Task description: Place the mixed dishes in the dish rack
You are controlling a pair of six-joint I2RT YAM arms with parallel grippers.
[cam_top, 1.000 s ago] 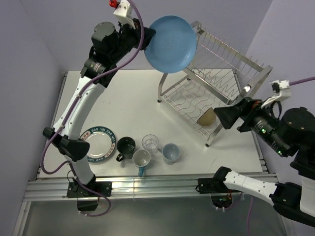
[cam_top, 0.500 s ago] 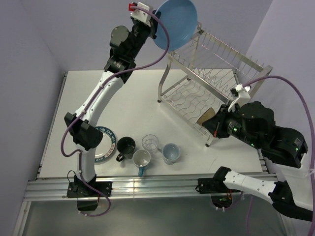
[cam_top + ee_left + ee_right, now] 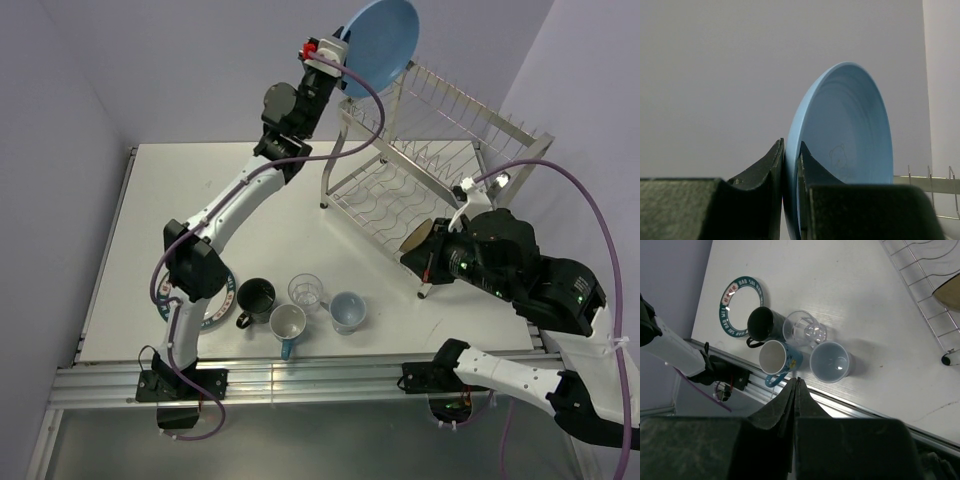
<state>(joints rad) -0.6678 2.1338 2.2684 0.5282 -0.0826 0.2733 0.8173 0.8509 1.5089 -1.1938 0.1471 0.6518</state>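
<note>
The dishes are not all in the rack yet. Nearest, in a little bunch on the worktop (image 3: pixel 300 200), stand the white-and-blue mug (image 3: pixel 287 325), the light-blue cup (image 3: pixel 347 311), the dark mug (image 3: pixel 255 297) and the glass (image 3: pixel 306 292). The white plate with letters on its rim (image 3: pixel 741 306) lies flat just to their left.

The right gripper (image 3: pixel 796 382) hangs above the worktop, near the front right leg of the rack. Its jaws are pressed together with nothing between them.

Farther back stands the silver wire rack (image 3: pixel 440 160) with its rows of thin prongs.

Farthest and highest is the big blue plate (image 3: pixel 382 45). The left gripper (image 3: pixel 790 150) has its jaws clamped on the plate's rim. The plate stands up on its edge, sticking out past the jaws, above the far left corner of the rack. The top prongs are below it and to the right. So I think the plate must go down and a bit right, edge first, to slip between two prongs. The left arm is the one to do it; the right arm is well apart from the plate.

The worktop is white and smooth. The walls are pale purple.
</note>
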